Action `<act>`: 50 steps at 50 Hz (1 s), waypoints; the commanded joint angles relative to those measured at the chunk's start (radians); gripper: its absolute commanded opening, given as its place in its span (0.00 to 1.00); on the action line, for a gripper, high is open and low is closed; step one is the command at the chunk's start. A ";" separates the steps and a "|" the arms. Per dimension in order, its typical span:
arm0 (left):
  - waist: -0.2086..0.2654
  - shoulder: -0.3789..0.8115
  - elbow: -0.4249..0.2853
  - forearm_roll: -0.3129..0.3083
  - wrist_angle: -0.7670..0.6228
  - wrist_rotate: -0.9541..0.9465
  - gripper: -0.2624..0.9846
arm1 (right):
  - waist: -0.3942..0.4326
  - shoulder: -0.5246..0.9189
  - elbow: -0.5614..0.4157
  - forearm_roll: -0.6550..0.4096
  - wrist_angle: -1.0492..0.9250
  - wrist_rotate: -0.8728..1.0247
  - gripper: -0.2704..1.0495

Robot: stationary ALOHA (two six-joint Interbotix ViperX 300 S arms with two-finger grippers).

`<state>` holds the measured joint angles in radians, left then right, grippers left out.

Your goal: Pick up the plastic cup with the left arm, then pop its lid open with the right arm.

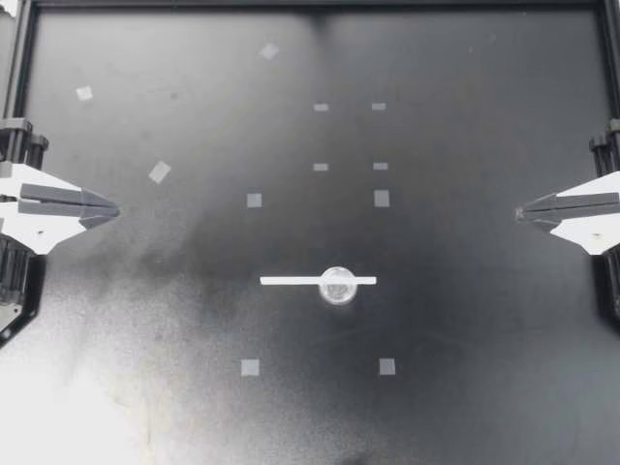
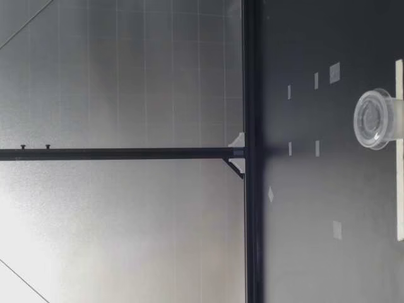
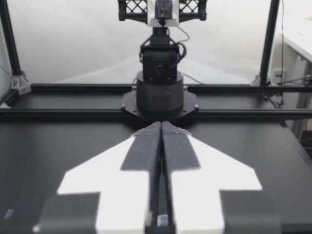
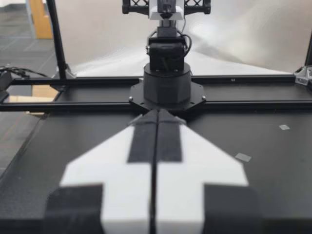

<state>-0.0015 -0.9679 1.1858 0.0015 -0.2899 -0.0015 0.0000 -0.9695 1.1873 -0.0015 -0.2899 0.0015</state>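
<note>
A small clear plastic cup [image 1: 337, 285] stands on a white strip of tape [image 1: 291, 281] near the middle of the black table [image 1: 174, 320]. From table height the cup [image 2: 374, 118] shows upright and empty on the strip [image 2: 399, 189]. My left gripper [image 1: 114, 207] rests at the left edge, shut and holding nothing, far from the cup. At the right edge my right gripper [image 1: 519, 210] is likewise shut and empty. Each wrist view shows its own gripper, left [image 3: 161, 125] and right [image 4: 157, 113], with fingers pressed together, pointing at the opposite arm's base.
Small grey tape squares [image 1: 254, 200] are scattered over the table. A black frame rail [image 1: 310, 5] runs along the far edge. The opposite arm's base stands ahead of each gripper, the right arm's [image 3: 160, 92] and the left arm's [image 4: 166, 87].
</note>
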 commanded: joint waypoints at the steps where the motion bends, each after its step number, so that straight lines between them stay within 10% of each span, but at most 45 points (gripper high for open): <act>1: -0.003 -0.014 0.015 0.002 -0.015 0.029 0.28 | 0.002 0.006 -0.011 -0.002 -0.006 -0.003 0.27; 15: -0.002 -0.034 0.060 0.002 -0.011 0.032 0.17 | 0.002 -0.028 0.021 0.014 0.035 0.020 0.16; 30: -0.002 0.035 -0.084 0.000 0.130 0.043 0.19 | -0.064 0.063 -0.192 0.015 0.385 0.026 0.16; 50: -0.002 0.310 -0.132 0.000 0.049 0.034 0.63 | -0.058 0.353 -0.249 0.017 0.416 0.120 0.16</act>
<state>-0.0031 -0.6811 1.0723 0.0015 -0.1979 0.0353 -0.0552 -0.6519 0.9664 0.0138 0.1335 0.1212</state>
